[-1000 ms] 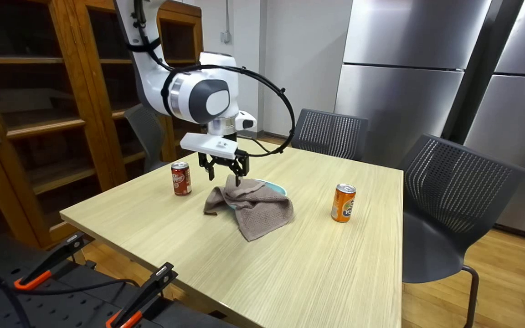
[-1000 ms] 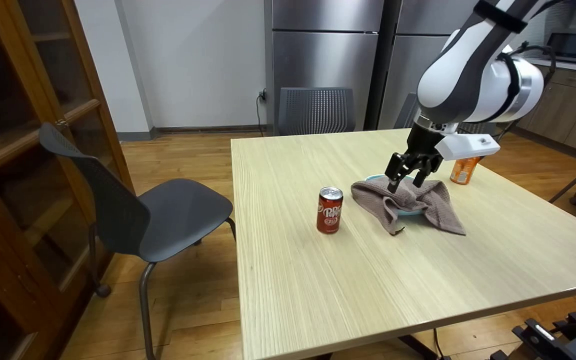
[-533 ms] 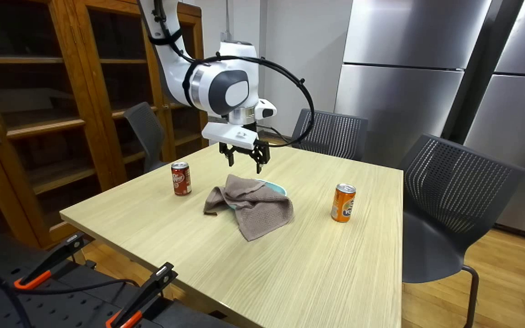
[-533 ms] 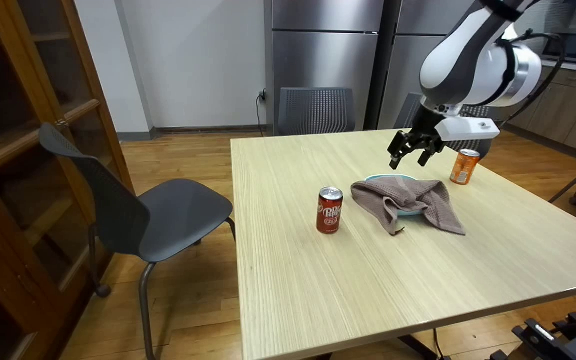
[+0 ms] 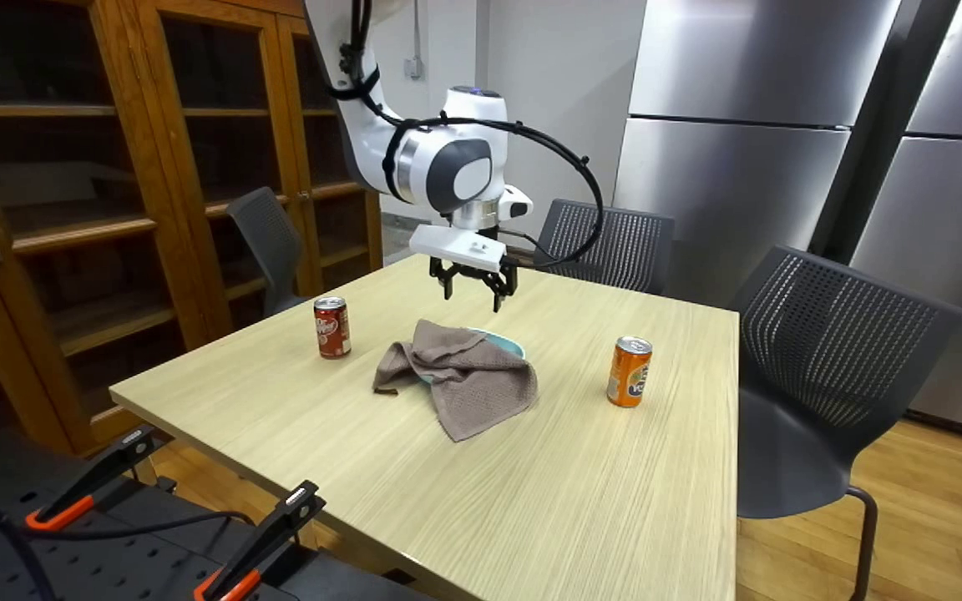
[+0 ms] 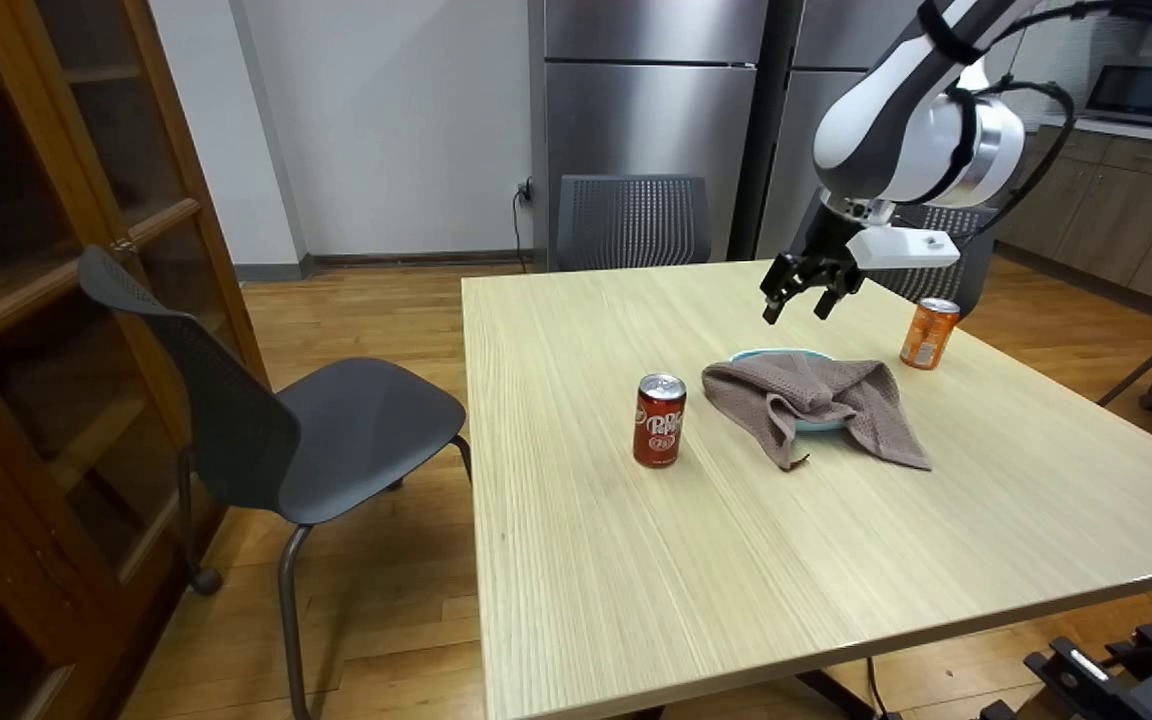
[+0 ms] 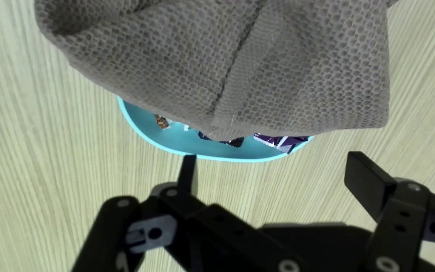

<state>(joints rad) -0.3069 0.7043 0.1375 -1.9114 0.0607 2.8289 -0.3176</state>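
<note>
Aloft, a robot gripper (image 5: 473, 299) hangs above a light wood table (image 5: 598, 492), its two black fingers (image 7: 366, 181) spread wide apart just off the uncovered edge of a turquoise dish (image 7: 172, 141). A brown-grey towel (image 5: 481, 380) lies draped over that dish, its folds spilling past the rim onto the tabletop, clear of the fingers. From where I stand, most of the dish sits under the cloth; the wrist view shows an exposed strip inside its rim, where a purple-wrapped piece (image 7: 281, 141) and a dark-wrapped piece (image 7: 236, 142) poke out from beneath the towel's edge, along with a small brown piece (image 7: 161, 122) too little in view to identify. A red Dr Pepper can (image 6: 659, 420) stands upright near the dish on one side, and an orange can (image 5: 630, 373) stands upright on the opposite side. Beyond the dish, in both exterior views, a dark perforated-back chair (image 6: 633, 222) is drawn up to the table, with stainless-steel refrigerators (image 6: 646, 150) farther back. A wooden cabinet with glass doors (image 5: 151, 125) stands away from the dish on the red can's side, while a white robot arm (image 5: 418, 159) strung with black cable bears the gripper.
</note>
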